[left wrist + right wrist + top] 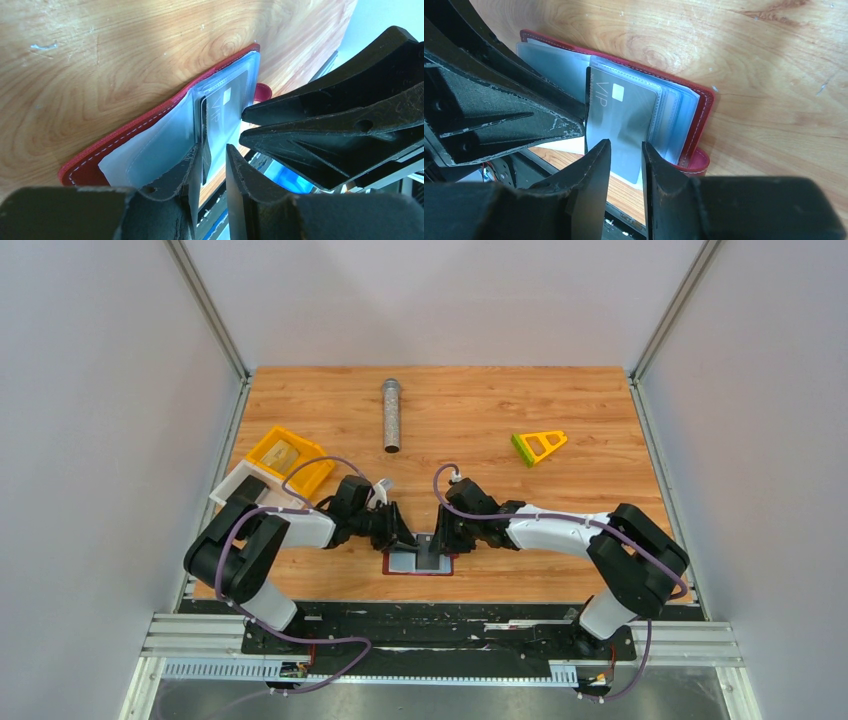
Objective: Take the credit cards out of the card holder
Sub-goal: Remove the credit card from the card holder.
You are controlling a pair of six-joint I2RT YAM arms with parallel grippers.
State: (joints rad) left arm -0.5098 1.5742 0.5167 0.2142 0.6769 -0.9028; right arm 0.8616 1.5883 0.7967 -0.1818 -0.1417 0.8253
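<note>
**Both grippers at the open holder, grey card in its pocket**

The dark-red folding card holder (698, 122) lies open on the wooden table (480, 410) at its near edge, clear blue-grey pockets up. A dark grey card marked VIP (624, 112) sits in a pocket.

The left gripper (215, 162) is partly open. One finger presses the pocket sleeve and the other stands clear of it.

The right gripper (625, 150) is narrowly parted over the card. It does not grip yet.

Table (600, 420): light wood-grain top, evenly lit.
Walls (440, 300): plain white panels behind and beside the table.
Posts (208, 305): aluminium, at the table's far corners.
</note>
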